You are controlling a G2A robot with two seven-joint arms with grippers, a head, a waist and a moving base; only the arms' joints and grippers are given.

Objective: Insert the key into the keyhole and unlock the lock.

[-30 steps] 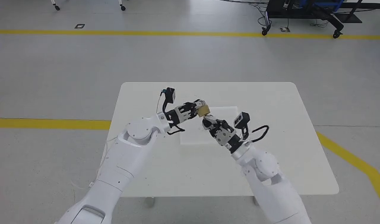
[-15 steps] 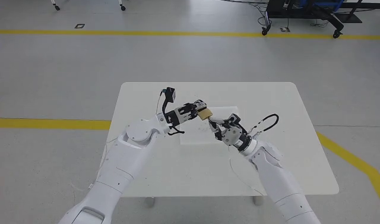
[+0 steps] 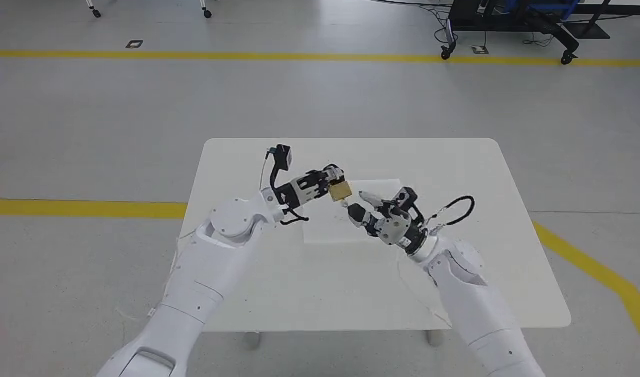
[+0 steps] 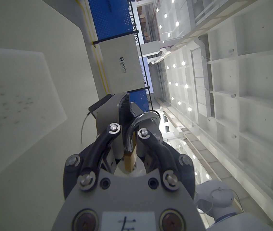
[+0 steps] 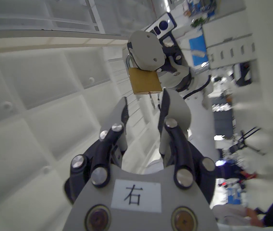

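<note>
A brass padlock (image 3: 341,189) with a silver shackle hangs above the middle of the white table (image 3: 450,167). My left gripper (image 3: 333,184) is shut on it; the left wrist view has the shackle and brass body (image 4: 129,159) pinched between the left gripper (image 4: 128,131) fingers. My right gripper (image 3: 360,205) sits just beside the padlock's free end, open. In the right wrist view the padlock (image 5: 144,80) lies just beyond the right gripper (image 5: 144,102), with nothing between the fingers. A thin silvery piece (image 5: 152,99), apparently the key, sticks out of the padlock's bottom face.
A thin white mat (image 3: 330,229) lies on the table under both grippers, also seen as the mat (image 4: 13,92) in the left wrist view. Bare tabletop spreads to either side. A black cable (image 3: 455,205) loops from the right wrist.
The right wrist has turned, and its gripper has drawn slightly back from the padlock with the fingers now apart. The left gripper, with the padlock, has barely shifted.
</note>
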